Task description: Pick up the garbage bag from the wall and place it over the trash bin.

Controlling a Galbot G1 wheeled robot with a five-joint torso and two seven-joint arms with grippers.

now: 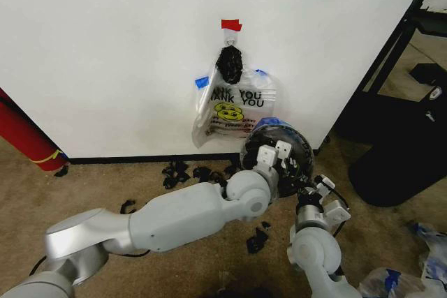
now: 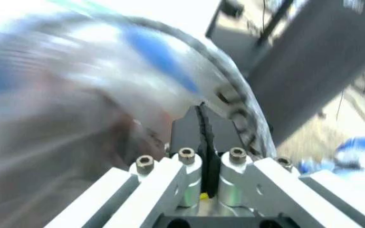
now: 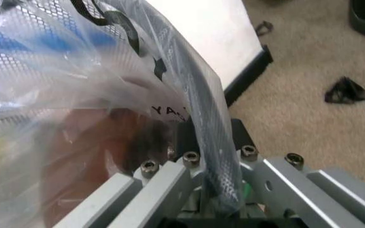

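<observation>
Far left on the tan carpet floor, a big red cylinder leans at the plain white wall w/ black baseboard strip. Scattered black scraps lie along the baseboard. Mid-wall, a bundle of clear "THANK YOU" bags w/ yellow smiley hangs from a black knot under red tape.

Just below-right of the bundle sits the small round black wire-mesh trash bin, near the wall. The thin clear plastic garbage bag w/ blue handle loops is draped over the bin's rim and down inside.

Left gripper is over the bin mouth, fingers pressed together, holding nothing. Right gripper is at the bin's right side, fingers clamped on bag film + mesh rim.

Far right: dark stand base, more plastic bags on the floor.
</observation>
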